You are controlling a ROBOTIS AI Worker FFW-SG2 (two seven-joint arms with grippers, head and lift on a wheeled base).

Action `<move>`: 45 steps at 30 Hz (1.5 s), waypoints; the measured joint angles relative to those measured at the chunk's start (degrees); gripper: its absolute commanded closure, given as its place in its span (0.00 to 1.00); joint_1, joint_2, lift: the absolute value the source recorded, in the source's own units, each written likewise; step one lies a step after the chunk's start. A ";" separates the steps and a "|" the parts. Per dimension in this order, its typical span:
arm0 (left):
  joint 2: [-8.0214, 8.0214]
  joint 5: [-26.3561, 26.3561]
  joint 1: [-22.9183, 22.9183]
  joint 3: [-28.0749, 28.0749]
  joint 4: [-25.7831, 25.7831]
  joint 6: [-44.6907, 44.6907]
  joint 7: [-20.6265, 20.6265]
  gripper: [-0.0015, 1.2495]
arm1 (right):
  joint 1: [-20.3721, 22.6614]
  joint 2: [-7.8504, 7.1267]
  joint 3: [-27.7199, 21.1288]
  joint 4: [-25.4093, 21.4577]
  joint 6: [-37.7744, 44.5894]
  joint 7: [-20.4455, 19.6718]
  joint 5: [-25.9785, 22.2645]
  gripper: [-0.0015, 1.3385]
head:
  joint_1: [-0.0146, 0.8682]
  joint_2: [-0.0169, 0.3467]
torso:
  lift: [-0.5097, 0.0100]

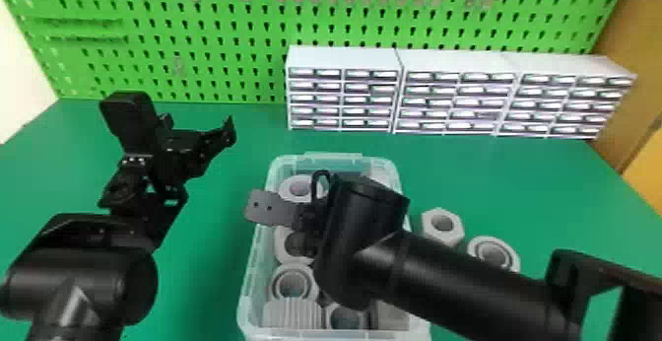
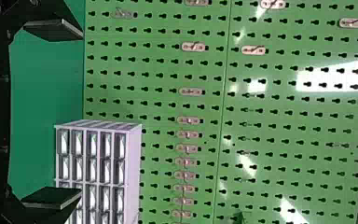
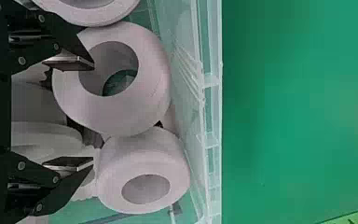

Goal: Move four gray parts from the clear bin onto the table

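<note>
The clear bin (image 1: 250, 271) holds several gray parts, among them a round one (image 1: 283, 187) near its far end and a ring-shaped one (image 1: 277, 286). My right gripper (image 1: 293, 217) is over the bin, its arm hiding much of the inside. In the right wrist view that gripper (image 3: 92, 113) stands open with nothing held; one finger overlaps the hole of a gray ring (image 3: 154, 88), and another gray part (image 3: 179, 172) lies beside it. A gray hexagonal part (image 1: 428, 224) and a gray ring (image 1: 513, 261) rest on the table. My left gripper (image 1: 197, 133), also in the left wrist view (image 2: 81, 113), is open and parked left of the bin.
White drawer cabinets (image 1: 342, 59) stand at the table's back, against a green pegboard (image 1: 221, 44). The green table (image 1: 207, 276) extends on both sides of the bin. My right forearm crosses over the bin's right wall, close to the two parts on the table.
</note>
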 measured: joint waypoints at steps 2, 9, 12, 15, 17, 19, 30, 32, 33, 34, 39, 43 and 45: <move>0.00 0.04 0.01 0.06 0.00 0.00 0.00 0.09 | 0.00 0.02 0.26 0.29 -0.58 -0.88 -0.57 0.40 | 0.79 0.12 | 0.89; 0.00 0.20 0.11 0.22 0.00 -0.07 0.00 0.09 | 0.01 0.20 0.99 1.51 -2.81 -3.44 -2.03 0.40 | 0.79 0.12 | 0.89; 0.00 0.30 0.18 0.33 0.00 -0.09 0.00 0.09 | 0.10 0.29 1.05 1.72 -3.40 -4.55 -2.24 0.40 | 0.79 0.12 | 0.89; 0.00 0.38 0.26 0.40 0.00 -0.09 0.00 0.09 | 0.19 0.44 1.06 1.81 -3.78 -5.83 -2.29 0.40 | 0.79 0.12 | 0.89; 0.00 0.43 0.28 0.45 -0.01 -0.09 0.00 0.09 | 0.29 0.51 1.06 1.89 -4.15 -6.74 -2.30 0.40 | 0.79 0.12 | 0.89; 0.00 0.47 0.29 0.48 -0.06 -0.09 0.00 0.09 | 0.42 0.55 1.06 2.09 -4.51 -7.32 -2.30 0.40 | 0.79 0.12 | 0.89; 0.00 0.87 0.46 0.82 -0.09 -0.18 0.00 0.09 | 1.33 0.61 1.15 3.62 -6.35 -8.70 -2.31 0.42 | 0.79 0.12 | 0.89; 0.00 0.88 0.46 0.84 -0.09 -0.18 0.00 0.09 | 1.38 0.61 1.15 3.76 -6.45 -8.75 -2.40 0.43 | 0.79 0.12 | 0.89; 0.00 0.88 0.46 0.84 -0.09 -0.18 0.00 0.09 | 1.39 0.61 1.15 3.81 -6.49 -8.77 -2.45 0.43 | 0.79 0.12 | 0.89; 0.00 0.88 0.46 0.84 -0.09 -0.18 0.00 0.09 | 1.40 0.61 1.15 3.85 -6.52 -8.78 -2.50 0.44 | 0.79 0.12 | 0.89; 0.13 0.88 0.46 0.84 -0.09 -0.18 0.00 0.09 | 1.44 0.58 1.14 4.01 -6.65 -8.88 -2.86 0.59 | 0.79 0.12 | 0.89; 0.17 0.88 0.46 0.84 -0.09 -0.18 0.00 0.09 | 1.48 0.55 1.01 4.26 -6.65 -8.90 -3.33 0.78 | 0.79 0.12 | 0.89; 0.17 0.87 0.46 0.84 -0.09 -0.18 0.00 0.09 | 1.49 0.57 1.01 4.40 -6.61 -9.03 -3.51 0.79 | 0.79 0.12 | 0.89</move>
